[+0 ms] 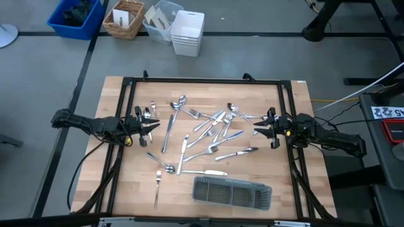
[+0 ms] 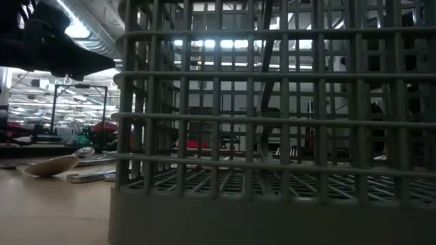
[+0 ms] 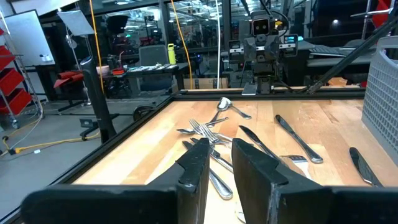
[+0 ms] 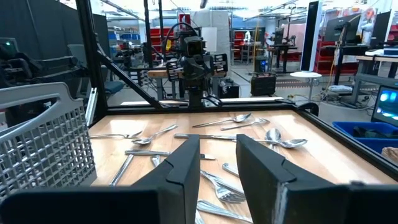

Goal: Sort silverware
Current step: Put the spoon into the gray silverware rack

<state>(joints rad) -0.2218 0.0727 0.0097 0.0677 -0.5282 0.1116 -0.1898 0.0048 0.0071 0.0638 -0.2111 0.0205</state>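
Note:
The silverware [image 1: 211, 150], several shiny forks, spoons and knives, lies scattered flat over the middle of the wooden table. One fork [image 1: 157, 186] lies apart near the front left. A spoon [image 2: 54, 165] shows in the low view. My left gripper [image 1: 151, 126] stands level at the pile's left side. Its fingers [image 3: 221, 168] are open a little, with nothing between them. My right gripper [image 1: 257, 129] stands level at the pile's right side. It is also open [image 4: 217, 168], with nothing between its fingers. Both point toward the pile.
A long dark grey mesh tray [image 1: 232, 192] lies near the table's front edge, right of centre, and fills the low view [image 2: 272, 136]. A black frame [image 1: 202, 81] runs around the table. A blue bin [image 1: 76, 16], a wicker basket [image 1: 124, 17] and a white container [image 1: 187, 31] stand beyond the far edge.

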